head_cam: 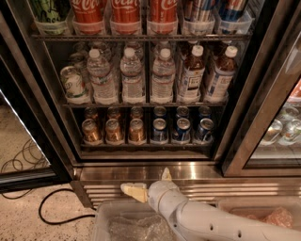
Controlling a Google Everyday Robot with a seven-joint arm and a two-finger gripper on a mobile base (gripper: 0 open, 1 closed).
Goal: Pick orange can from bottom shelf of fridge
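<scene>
Several orange cans (114, 131) stand in rows on the left half of the bottom shelf (146, 147) of the fridge (235, 122), whose door is open. Small blue cans (182, 130) fill the right half of that shelf. My gripper (148, 181) is open and empty, low in front of the ribbed steel base (117, 172). It is below the shelf and outside the fridge. One cream finger (134, 191) points left and the other (166, 174) points up towards the cans.
Water and tea bottles (131, 77) fill the middle rack, with tall red cola cans (124, 14) above. The open glass door (23, 141) stands at left and a second cooler door (277, 132) at right. A black cable (47, 207) lies on the floor. Clear plastic bins (131, 226) sit under my arm.
</scene>
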